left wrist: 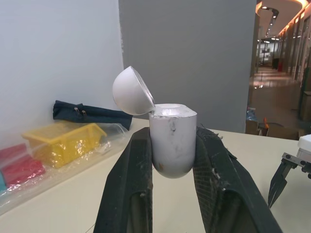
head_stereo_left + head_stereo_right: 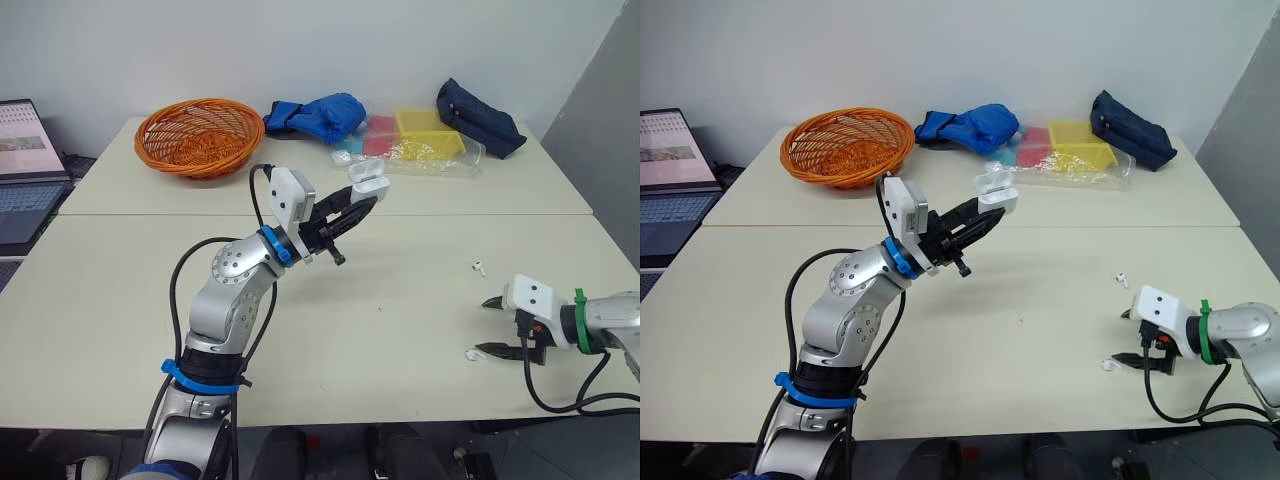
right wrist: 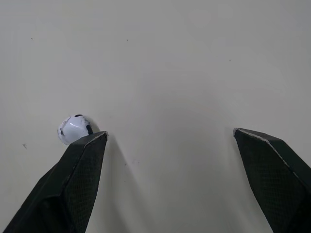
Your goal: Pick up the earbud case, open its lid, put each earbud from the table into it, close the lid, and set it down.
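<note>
My left gripper (image 2: 365, 200) is raised above the middle of the table, shut on the white earbud case (image 2: 368, 178). In the left wrist view the case (image 1: 172, 141) stands upright between the two fingers with its lid (image 1: 132, 91) flipped open. My right gripper (image 2: 483, 326) is open, low over the table at the right. One white earbud (image 2: 470, 353) lies on the table right beside its nearer fingertip, outside the gap between the fingers; in the right wrist view this earbud (image 3: 73, 128) touches that finger's (image 3: 80, 179) tip. A second earbud (image 2: 479, 267) lies farther back.
At the back of the table stand an orange basket (image 2: 200, 135), a blue bag (image 2: 320, 115), yellow and red boxes in clear plastic (image 2: 425, 135) and a navy pouch (image 2: 480, 118). A laptop (image 2: 20, 170) sits off to the left.
</note>
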